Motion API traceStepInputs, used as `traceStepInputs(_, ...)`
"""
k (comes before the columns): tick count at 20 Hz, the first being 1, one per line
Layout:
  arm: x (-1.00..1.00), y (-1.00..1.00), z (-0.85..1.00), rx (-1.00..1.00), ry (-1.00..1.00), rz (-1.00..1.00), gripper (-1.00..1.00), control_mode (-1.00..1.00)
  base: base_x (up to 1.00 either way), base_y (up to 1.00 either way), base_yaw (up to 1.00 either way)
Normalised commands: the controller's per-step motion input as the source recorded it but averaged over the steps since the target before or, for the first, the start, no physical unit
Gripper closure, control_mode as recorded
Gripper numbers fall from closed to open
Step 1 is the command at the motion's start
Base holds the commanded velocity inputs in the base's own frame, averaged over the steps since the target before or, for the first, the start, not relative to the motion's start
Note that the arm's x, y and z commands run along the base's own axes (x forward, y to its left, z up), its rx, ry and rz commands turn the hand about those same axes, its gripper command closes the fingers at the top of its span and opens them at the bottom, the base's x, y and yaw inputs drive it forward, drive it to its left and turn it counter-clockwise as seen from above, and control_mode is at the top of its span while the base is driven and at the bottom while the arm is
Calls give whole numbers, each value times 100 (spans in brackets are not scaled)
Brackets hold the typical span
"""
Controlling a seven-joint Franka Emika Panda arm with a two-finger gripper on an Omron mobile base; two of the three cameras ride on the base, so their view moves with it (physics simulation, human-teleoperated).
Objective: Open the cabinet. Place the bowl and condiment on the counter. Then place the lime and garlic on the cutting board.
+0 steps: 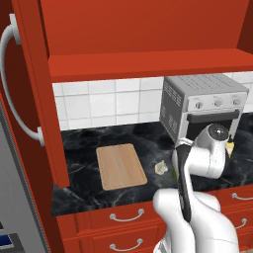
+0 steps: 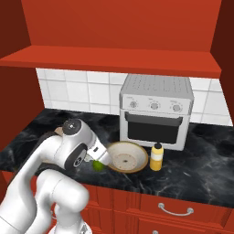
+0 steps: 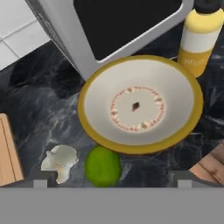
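Pincer (image 3: pixel 111 183): only the two finger tips show at the bottom of the hand view, set wide apart, nothing between them. In the left base view the arm's own body hides it.

Lime (image 3: pixel 103 166): on the surface (image 3: pixel 39 113), nearest the tips, just beside the bowl rim. From the left base it is a green sliver half behind the arm.

Garlic (image 3: pixel 60 160): just beside the lime, on the side toward the board; small and blurred from the left base.

Board (image 1: pixel 120 166): flat on the surface, bare; hand view catches only its edge.

Bowl (image 3: pixel 140 103): upright, beyond the lime, in front of the toaster oven (image 2: pixel 154 109). Speckled ring inside; contents unclear.

Bottle (image 3: pixel 200 37): upright beside the bowl, cap cut off by the frame.

Cabinet (image 1: pixel 143 66): door swung open, its shelf above the surface; top cut off.
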Motion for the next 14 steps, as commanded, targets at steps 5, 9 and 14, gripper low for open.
traceStepInputs(5, -2, 19, -7, -6, 18, 5, -100, -100, 0, 0, 0)
traceStepInputs(9, 0, 12, -2, 0, 18, 3, -100, -100, 0, 0, 0)
traceStepInputs(14, 0, 8, -5, 3, 14, 2, -100, -100, 0, 0, 0)
